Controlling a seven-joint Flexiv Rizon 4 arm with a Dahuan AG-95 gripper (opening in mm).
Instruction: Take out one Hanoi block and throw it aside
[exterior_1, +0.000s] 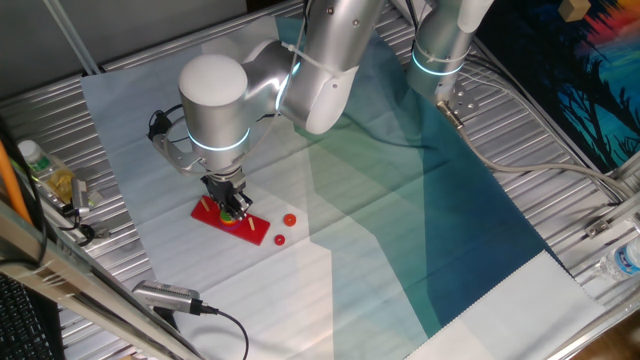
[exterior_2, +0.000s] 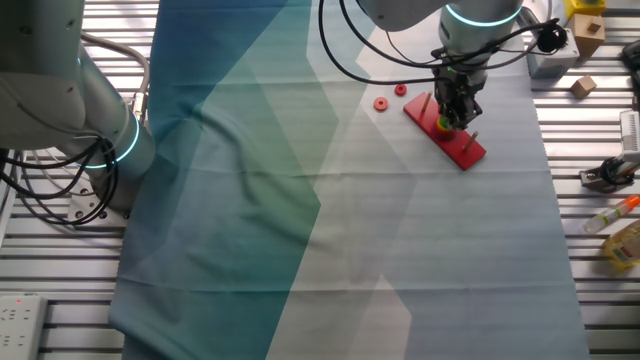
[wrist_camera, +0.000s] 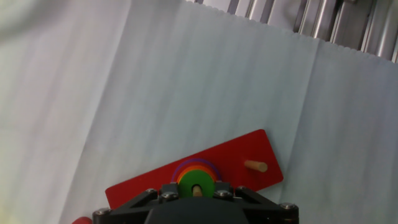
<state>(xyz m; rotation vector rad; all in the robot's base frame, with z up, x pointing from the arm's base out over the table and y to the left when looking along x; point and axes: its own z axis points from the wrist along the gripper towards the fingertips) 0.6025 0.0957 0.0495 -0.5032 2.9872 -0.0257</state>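
Note:
The red Hanoi base (exterior_1: 256, 229) lies on the pale cloth, also in the other fixed view (exterior_2: 466, 149) and the hand view (wrist_camera: 239, 155). The Hanoi block, a small green disc (wrist_camera: 198, 180), sits on top of the stack on its peg, above orange and purple discs. My gripper (exterior_1: 230, 208) stands straight down over the stack, also in the other fixed view (exterior_2: 452, 118). Its jaws sit tight against both sides of the green disc. Two small red discs (exterior_1: 290, 219) (exterior_1: 279, 239) lie on the cloth beside the base.
A bare wooden peg (wrist_camera: 255, 165) stands at one end of the base. A bottle (exterior_1: 35, 160) and clutter sit at the left table edge. Wooden blocks (exterior_2: 585, 30) and tools (exterior_2: 612, 172) lie on the metal frame. A second arm (exterior_2: 60, 90) stands nearby.

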